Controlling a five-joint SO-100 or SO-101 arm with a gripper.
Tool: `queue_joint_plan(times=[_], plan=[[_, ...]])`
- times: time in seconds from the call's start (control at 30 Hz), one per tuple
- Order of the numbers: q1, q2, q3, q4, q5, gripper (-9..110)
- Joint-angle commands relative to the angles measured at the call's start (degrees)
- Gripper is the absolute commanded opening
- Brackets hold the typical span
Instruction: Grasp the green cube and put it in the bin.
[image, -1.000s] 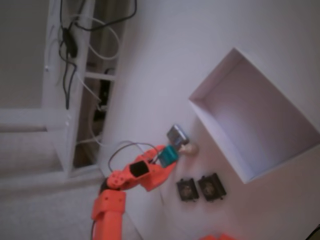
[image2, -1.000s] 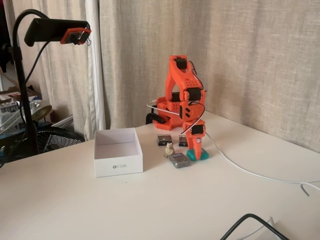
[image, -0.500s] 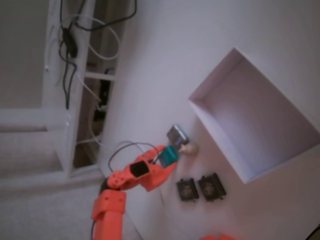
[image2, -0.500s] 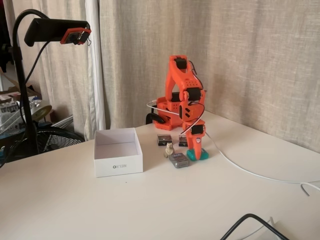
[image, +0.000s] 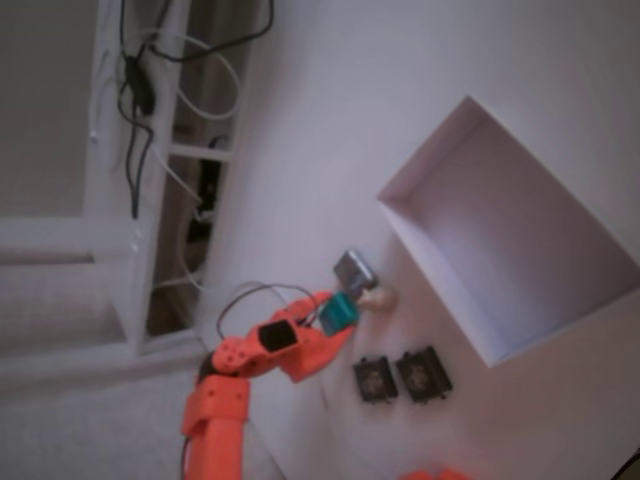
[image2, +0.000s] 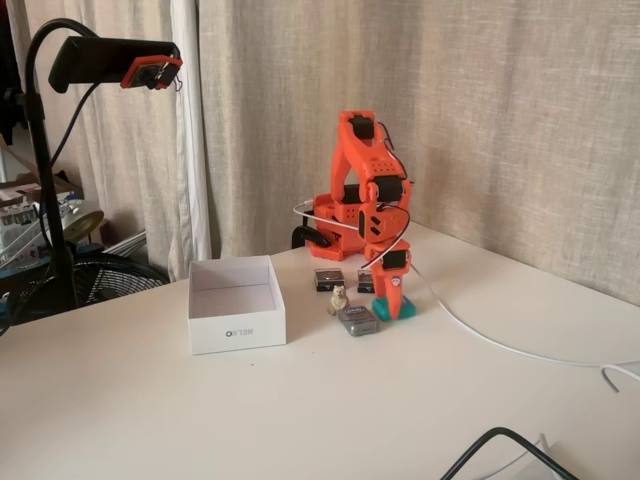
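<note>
step: grasping | gripper (image2: 397, 308) is reaching down at green cube (image: 340, 312) on desk, finger state unclear | next: lifting, carrying to bin (image2: 236, 326)

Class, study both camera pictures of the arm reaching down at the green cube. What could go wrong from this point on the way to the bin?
1. The grey-blue block and a small beige figure sit close beside the green cube; the gripper could knock them.
2. Those things lie between cube and bin, so a low carry may sweep them.
3. The bin's walls stand upright; a low cube could strike its rim.
</note>
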Motion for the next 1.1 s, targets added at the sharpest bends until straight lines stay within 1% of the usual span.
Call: queue_joint_plan(times=[0.0,0.27,0.9,1.07], plan=[[-0.3,0.7,-0.1,0.4,0.3,15],[-0.3,0.7,0.2,-0.3,0.3,15],[-0.6,1.5,-0.1,2.3,0.3,15],[-0.7,1.9,-1.5,3.3,0.3,13]])
